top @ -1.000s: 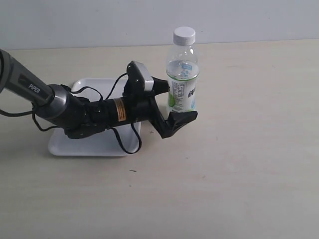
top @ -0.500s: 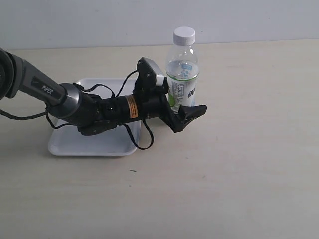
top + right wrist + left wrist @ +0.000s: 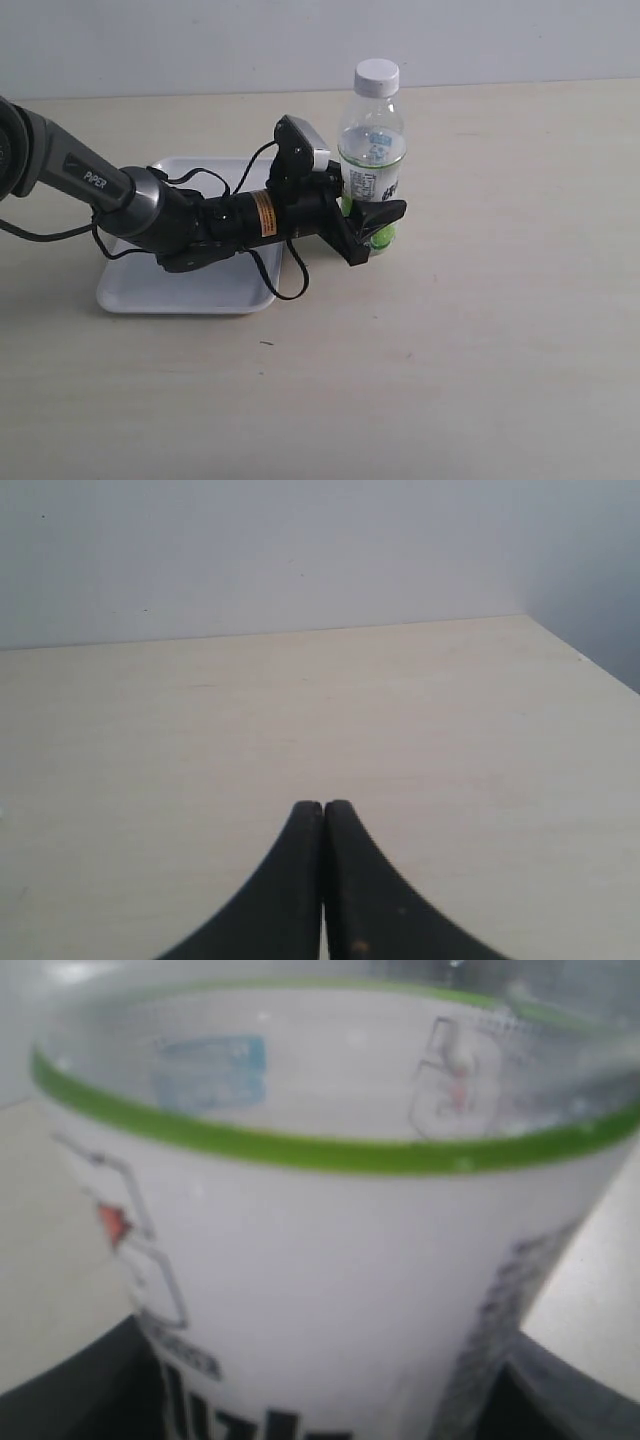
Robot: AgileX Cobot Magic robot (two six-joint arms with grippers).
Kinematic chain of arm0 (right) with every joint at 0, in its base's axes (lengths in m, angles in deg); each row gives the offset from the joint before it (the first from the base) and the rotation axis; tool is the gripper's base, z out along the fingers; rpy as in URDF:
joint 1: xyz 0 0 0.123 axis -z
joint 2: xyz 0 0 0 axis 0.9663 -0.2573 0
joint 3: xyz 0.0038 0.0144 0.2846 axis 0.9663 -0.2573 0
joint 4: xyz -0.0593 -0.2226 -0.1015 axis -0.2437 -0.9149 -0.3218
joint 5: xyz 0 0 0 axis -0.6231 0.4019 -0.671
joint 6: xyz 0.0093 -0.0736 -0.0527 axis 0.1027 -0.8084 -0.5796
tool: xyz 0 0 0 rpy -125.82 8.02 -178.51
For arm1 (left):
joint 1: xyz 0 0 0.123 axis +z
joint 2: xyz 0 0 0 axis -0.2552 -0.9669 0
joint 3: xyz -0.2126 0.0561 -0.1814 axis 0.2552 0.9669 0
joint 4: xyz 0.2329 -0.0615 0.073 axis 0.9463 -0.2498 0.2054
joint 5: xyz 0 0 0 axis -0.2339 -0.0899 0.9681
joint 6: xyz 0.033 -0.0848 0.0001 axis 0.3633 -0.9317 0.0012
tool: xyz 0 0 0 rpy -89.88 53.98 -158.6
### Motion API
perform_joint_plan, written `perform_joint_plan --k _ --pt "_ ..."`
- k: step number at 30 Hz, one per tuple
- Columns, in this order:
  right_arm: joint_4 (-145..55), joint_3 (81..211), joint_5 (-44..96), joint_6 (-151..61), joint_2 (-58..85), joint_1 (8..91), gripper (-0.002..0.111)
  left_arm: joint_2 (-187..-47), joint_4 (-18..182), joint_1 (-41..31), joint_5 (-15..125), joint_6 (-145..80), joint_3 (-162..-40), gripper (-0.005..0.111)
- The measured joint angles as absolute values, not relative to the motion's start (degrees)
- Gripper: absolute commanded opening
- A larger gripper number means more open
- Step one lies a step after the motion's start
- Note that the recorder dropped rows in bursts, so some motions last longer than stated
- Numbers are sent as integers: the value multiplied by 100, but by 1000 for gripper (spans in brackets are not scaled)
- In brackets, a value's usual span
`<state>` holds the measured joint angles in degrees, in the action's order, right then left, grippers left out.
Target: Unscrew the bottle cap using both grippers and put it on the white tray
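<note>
Now | left fingers (image 3: 372, 213) pinch bottle (image 3: 372, 150) | right fingers (image 3: 290, 900) pressed together | white tray (image 3: 130, 290) nearby

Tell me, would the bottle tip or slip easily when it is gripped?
The bottle is tall and narrow, so it probably tips easily. Its clear wall may dent under the left gripper. The smooth label could slip.
</note>
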<state>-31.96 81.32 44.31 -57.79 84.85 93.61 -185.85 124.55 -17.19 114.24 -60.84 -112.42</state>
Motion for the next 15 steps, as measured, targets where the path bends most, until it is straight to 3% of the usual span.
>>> perform_joint_plan --k 15 --pt "-3196 8132 4431 -5779 8485 9361 0 -18439 13007 -1719 11193 -5925 -11259 0"
